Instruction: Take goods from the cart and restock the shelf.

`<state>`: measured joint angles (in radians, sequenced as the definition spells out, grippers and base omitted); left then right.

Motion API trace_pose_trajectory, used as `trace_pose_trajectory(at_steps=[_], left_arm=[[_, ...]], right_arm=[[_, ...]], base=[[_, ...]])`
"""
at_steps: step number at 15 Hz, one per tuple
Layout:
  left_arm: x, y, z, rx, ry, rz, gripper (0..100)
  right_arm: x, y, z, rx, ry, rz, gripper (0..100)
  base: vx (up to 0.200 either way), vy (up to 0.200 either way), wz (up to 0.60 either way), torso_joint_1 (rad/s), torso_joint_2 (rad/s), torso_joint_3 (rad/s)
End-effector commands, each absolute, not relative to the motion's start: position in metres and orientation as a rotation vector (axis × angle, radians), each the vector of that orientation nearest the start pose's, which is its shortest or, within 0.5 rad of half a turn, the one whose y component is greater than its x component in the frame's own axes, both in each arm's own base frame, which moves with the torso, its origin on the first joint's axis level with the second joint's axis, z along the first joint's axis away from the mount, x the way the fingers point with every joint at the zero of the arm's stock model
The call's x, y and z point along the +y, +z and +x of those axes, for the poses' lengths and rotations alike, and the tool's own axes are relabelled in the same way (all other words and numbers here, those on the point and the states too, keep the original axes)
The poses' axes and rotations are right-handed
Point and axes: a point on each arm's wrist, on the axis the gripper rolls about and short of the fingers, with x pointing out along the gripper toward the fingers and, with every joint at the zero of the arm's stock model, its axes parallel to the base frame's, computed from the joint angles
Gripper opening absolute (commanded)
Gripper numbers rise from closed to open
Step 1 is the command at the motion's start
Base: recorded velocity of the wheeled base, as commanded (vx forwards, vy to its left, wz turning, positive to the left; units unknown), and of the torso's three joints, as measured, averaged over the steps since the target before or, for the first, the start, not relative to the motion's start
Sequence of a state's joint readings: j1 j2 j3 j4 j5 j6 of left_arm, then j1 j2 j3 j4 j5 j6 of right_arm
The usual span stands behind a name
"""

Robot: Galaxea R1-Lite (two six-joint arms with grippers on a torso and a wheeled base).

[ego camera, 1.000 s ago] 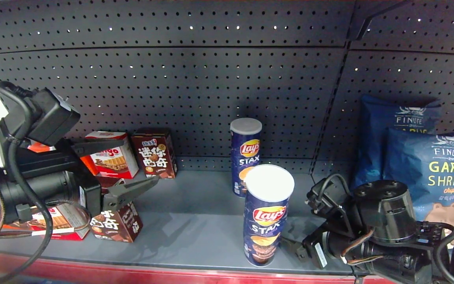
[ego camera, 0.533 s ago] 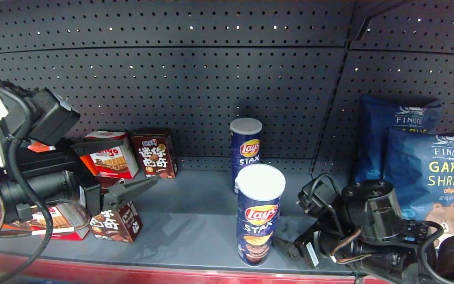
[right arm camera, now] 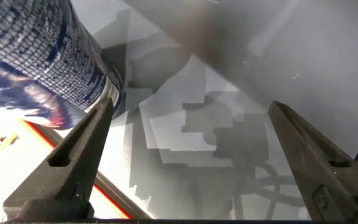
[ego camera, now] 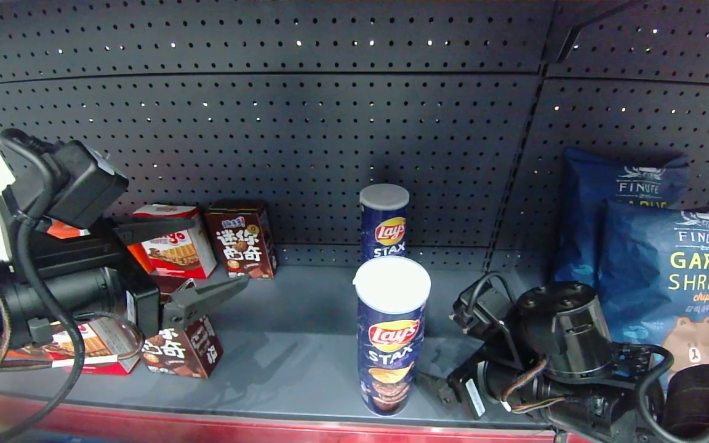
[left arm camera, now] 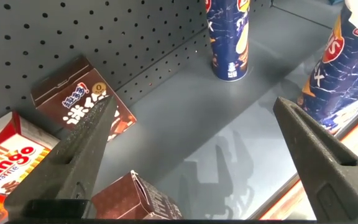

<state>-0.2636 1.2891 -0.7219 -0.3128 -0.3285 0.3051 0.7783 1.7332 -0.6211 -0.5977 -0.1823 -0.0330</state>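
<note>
Two blue chip cans stand upright on the grey shelf (ego camera: 305, 351). The front can (ego camera: 391, 335) is near the shelf's front edge, the back can (ego camera: 383, 224) close to the pegboard wall. My right gripper (ego camera: 434, 384) is open, low beside the front can's base on its right. In the right wrist view one finger (right arm camera: 79, 155) of that gripper (right arm camera: 188, 109) lies against the can (right arm camera: 36, 56), with bare shelf between the fingers. My left gripper (ego camera: 216, 252) is open and holds nothing, above the boxes at the left. From the left wrist, that gripper (left arm camera: 194, 106) looks toward both cans (left arm camera: 229, 37) (left arm camera: 347, 62).
Brown chocolate boxes (ego camera: 240, 240) (ego camera: 182, 351) and red wafer boxes (ego camera: 176, 243) (ego camera: 93, 354) sit on the shelf's left part. Blue shrimp chip bags (ego camera: 674, 277) lean at the right. A red lip (ego camera: 207, 424) runs along the front edge. Between boxes and cans lies bare shelf.
The front can has slid to the left along the shelf, and my right arm has moved left with it. The left arm has barely moved.
</note>
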Motion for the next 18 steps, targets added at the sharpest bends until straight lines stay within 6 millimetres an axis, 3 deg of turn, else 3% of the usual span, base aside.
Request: trace_pose_trajectory(at_steps=[1,6,12,14,18], left_arm=[[-0.06,0.231,0.194,0.171,-0.624,0.286,100],[-0.06,0.233,0.194,0.163,-0.623,0.288,100],[-0.055,0.25,0.18,0.087,-0.597,0.288,100],[-0.042,0.255,0.159,0.048,-0.551,0.285,100],[-0.026,0.247,0.121,0.014,-0.479,0.244,100]], right_arm=[[0.196,0.123,0.204,0.453,0.592,-0.273,100],[0.188,0.127,0.198,0.452,0.542,-0.234,100],[0.146,0.175,0.182,0.298,0.454,-0.092,100],[0.126,0.203,0.166,0.199,0.432,0.035,100],[0.091,0.221,0.148,0.092,0.362,0.084,100]], base=[[0.0,0.0,0.0,0.0,0.0,0.0],[0.0,0.0,0.0,0.0,0.0,0.0],[0.0,0.0,0.0,0.0,0.0,0.0],[0.0,0.0,0.0,0.0,0.0,0.0],[0.0,0.0,0.0,0.0,0.0,0.0]])
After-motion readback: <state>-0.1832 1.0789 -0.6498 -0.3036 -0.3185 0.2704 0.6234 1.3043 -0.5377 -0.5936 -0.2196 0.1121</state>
